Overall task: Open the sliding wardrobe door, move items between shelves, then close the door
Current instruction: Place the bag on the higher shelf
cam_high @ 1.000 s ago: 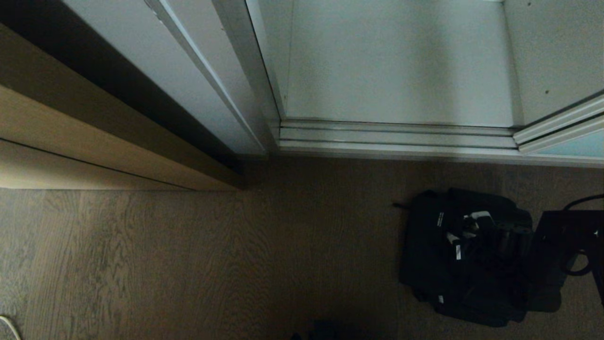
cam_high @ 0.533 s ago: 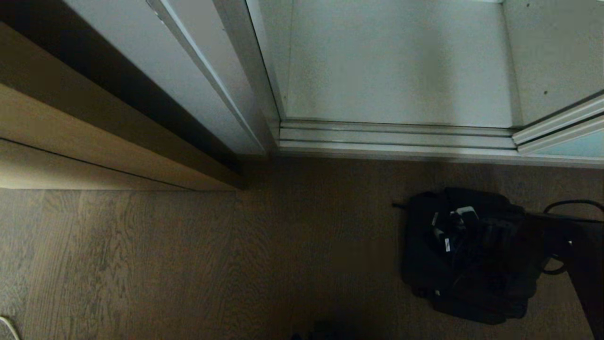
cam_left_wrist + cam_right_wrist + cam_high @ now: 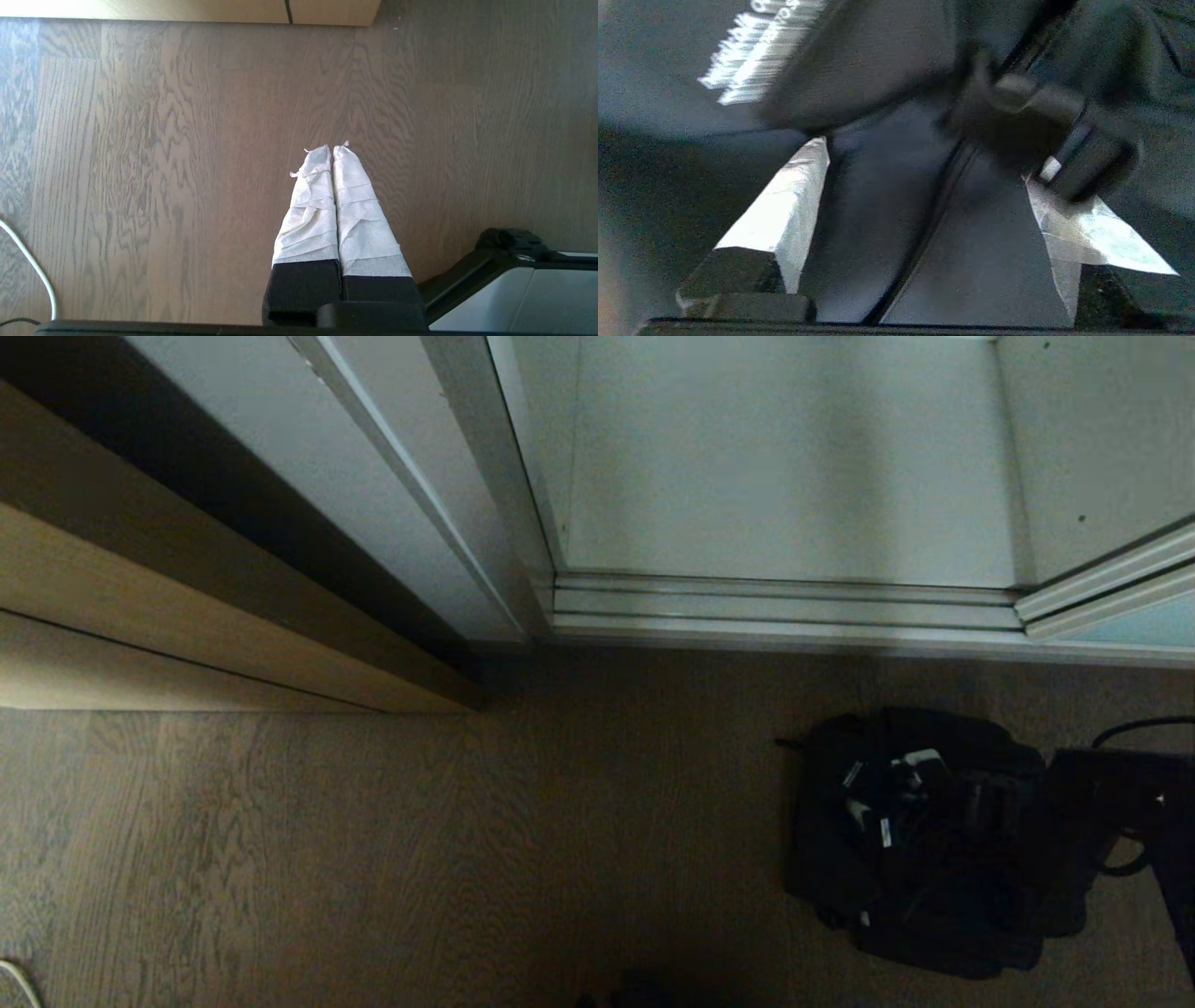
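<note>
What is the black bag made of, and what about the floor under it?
The black bag looks like soft woven fabric: it slumps and creases, matte. The floor looks like wood or wood-look laminate, with wavy grain lines and plank seams; which one, I can't tell.

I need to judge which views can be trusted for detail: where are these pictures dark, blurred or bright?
Head view: the black bag on the floor sits in deep shadow, its shape hard to read, while the wardrobe shelf is brightly lit. Right wrist view: smeared by motion blur. Left wrist view: sharp and evenly lit.
</note>
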